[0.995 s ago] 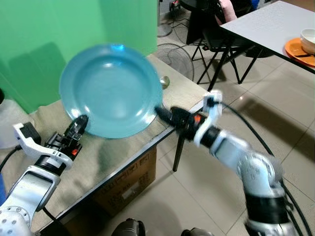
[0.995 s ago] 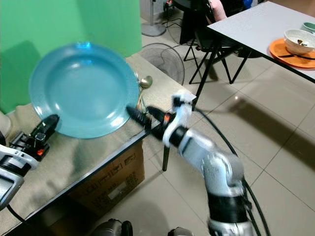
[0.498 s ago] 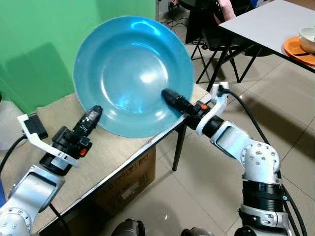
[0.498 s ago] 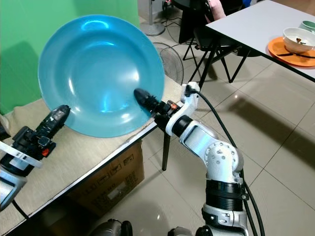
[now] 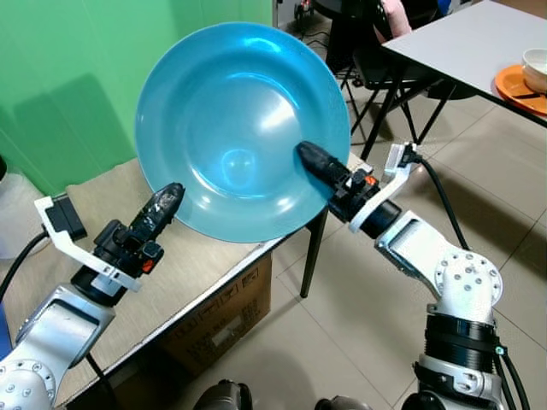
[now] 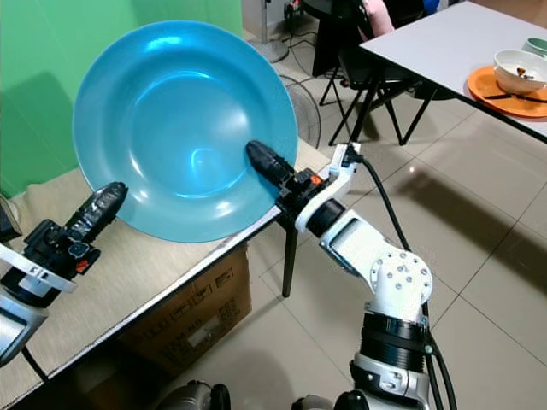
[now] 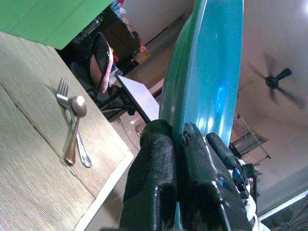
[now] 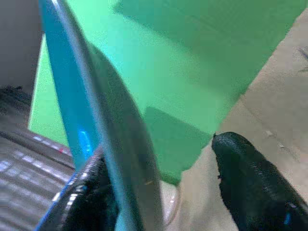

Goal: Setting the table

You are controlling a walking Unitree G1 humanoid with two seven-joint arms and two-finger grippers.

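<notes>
A big blue plate [image 5: 239,128] is up in the air above the tabletop [image 5: 102,192], in front of a green wall [image 5: 77,68]. It stands almost on its edge. Its hollow side faces the robot and a little upward, and its back faces the green wall. The plate is round, so no side is longer than another.

The left gripper [image 5: 164,202] holds the plate at its lower left edge. In the left wrist view its two black fingers [image 7: 154,178] are closed tight on the rim, one on each side of it. The right gripper [image 6: 263,159] is open around the plate at its lower right part. One black finger lies on the hollow side, pointing toward the middle of the plate. In the right wrist view the other finger is away from the plate's back, with a gap between them, so the right gripper is spread apart around the rim and not squeezing it.

The tabletop is covered with a tan cloth. A fork [image 7: 65,98] and a spoon [image 7: 76,127] lie side by side on it near the far edge. A brown box [image 5: 226,320] sits under the tabletop. Farther off, a white table [image 6: 444,43] carries an orange tray [image 6: 504,90] with a bowl [image 6: 517,68] on it.
</notes>
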